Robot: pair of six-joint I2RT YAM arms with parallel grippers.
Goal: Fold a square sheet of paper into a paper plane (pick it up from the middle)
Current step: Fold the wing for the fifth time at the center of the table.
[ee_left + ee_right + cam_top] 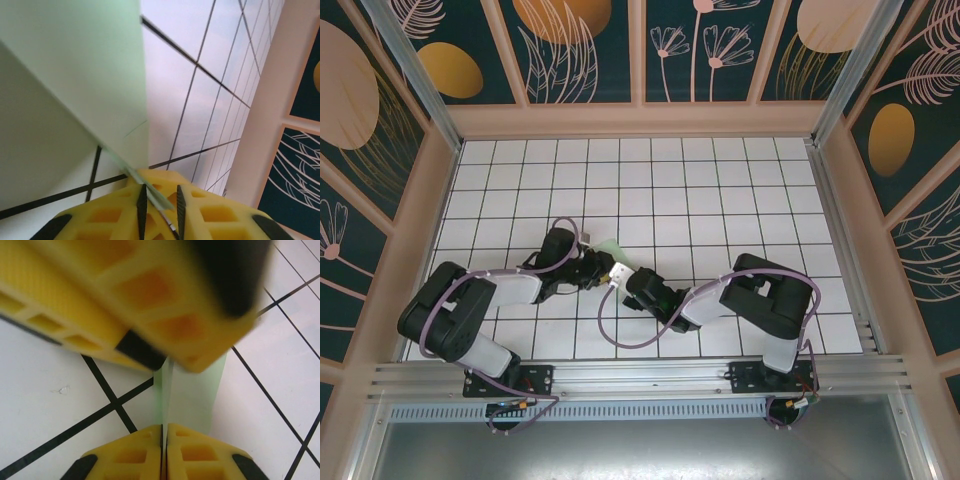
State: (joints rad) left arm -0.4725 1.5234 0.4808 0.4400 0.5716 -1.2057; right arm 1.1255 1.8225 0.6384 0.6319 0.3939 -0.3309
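Green paper [610, 246] sits in the middle of the table [720, 180], poking toward 12 o'clock. I think it is half folded, with more folds left. Up close I see folded layers, which the top view hides. My right gripper [164, 440] pinches its edge; my left gripper [161, 200] has jaws slightly apart around it.

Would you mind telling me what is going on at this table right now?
The robot's two hands meet over the tiled table at a creased pale green paper. The right hand is shut on one edge. The left hand has its jaws slightly apart around another edge, so only the right seems to grip.
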